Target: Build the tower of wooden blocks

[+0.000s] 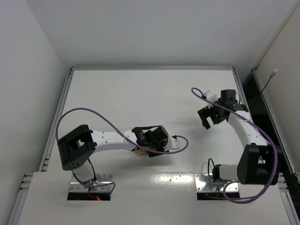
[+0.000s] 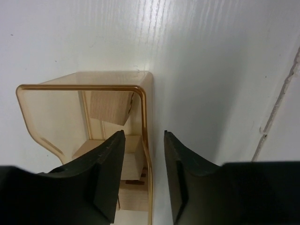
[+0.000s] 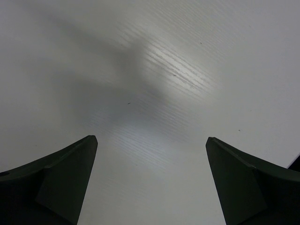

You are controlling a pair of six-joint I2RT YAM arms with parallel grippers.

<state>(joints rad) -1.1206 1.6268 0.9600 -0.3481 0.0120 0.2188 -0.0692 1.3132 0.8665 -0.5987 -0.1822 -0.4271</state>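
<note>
Several small light-tan wooden cubes lie loose inside a clear amber plastic container (image 2: 84, 93): one tilted cube (image 2: 110, 107) at the far end, another (image 2: 133, 157) by the right wall, and one lower down (image 2: 133, 199). No tower stands. My left gripper (image 2: 144, 133) is open and straddles the container's right wall, with the left finger (image 2: 105, 173) inside over the cubes and the right finger (image 2: 180, 173) outside. In the top view the left gripper (image 1: 146, 144) covers the container, of which only a tan corner (image 1: 139, 151) shows. My right gripper (image 1: 206, 119) is open and empty above bare table (image 3: 150, 138).
The white table (image 1: 150, 93) has a raised rim along its back and sides. A purple cable (image 1: 180, 143) loops off the left wrist. A seam in the table surface (image 2: 276, 112) runs to the right of the container.
</note>
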